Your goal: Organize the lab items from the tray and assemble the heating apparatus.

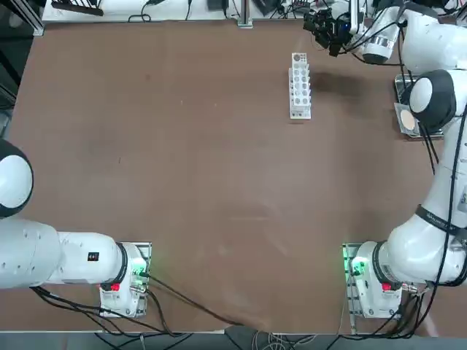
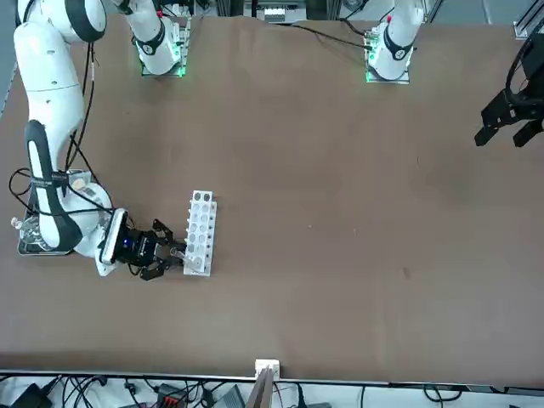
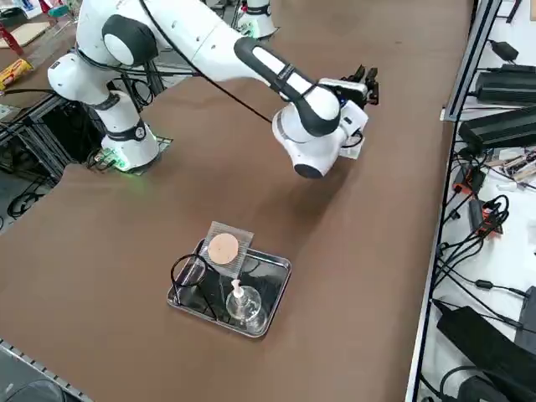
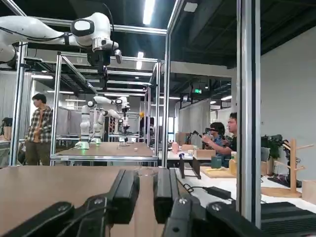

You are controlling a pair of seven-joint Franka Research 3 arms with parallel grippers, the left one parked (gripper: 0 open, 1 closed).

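Hovering right end effector, spread, seemingly near far table edge, well apart from tray.

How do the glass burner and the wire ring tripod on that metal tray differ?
The burner is clear and rounded, while the tripod is thin black wire. The burner has a white top; the tripod ends in an open ring. The burner stands upright, and so does the tripod. Both sit on the shiny tray.
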